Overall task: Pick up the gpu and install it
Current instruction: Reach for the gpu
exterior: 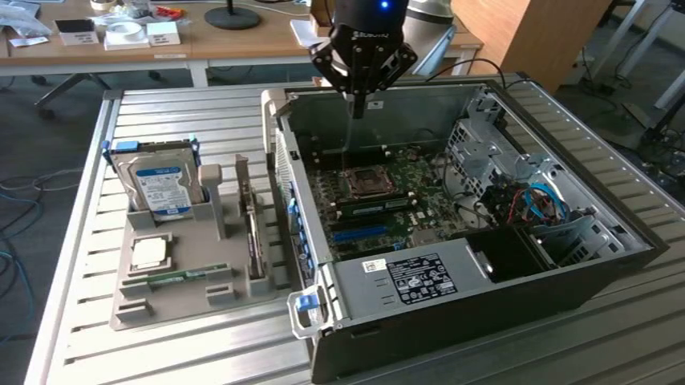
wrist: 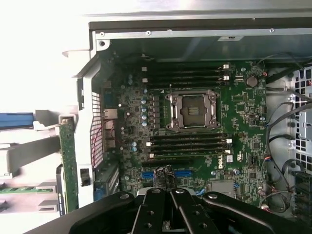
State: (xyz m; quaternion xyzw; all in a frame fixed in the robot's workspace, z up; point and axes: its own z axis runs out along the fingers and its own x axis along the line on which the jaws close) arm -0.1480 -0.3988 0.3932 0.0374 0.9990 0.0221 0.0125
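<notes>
My gripper [exterior: 361, 107] hangs above the open computer case [exterior: 482, 313], near its far wall in the exterior view. The fingers are pressed together into 1 narrow point, with nothing between them. From the wrist view, my closed tips show in front of the green motherboard [wrist: 234, 112], across the middle of 1 long blue slot [wrist: 183, 172]. The bare processor socket [wrist: 192, 109] sits in the middle of the board, with black memory slots on both sides of it.

The gpu [exterior: 249, 220] has not been picked up. It stands on edge in a grey holder tray [exterior: 176, 309] on the slatted metal table [exterior: 160, 112], just beside the case on the exterior view's left and well apart from my gripper. In the wrist view it appears as a thin green strip outside the case wall.

The same tray carries 1 silver hard drive [exterior: 160, 188] with a blue-white label, upright in its own slot. It also holds 1 square processor chip [exterior: 150, 253] lying flat and 1 narrow green memory stick [exterior: 176, 278] lying below the chip. Inside the case, blue and black cables [exterior: 530, 200] run near the drive bays on the exterior view's right.
</notes>
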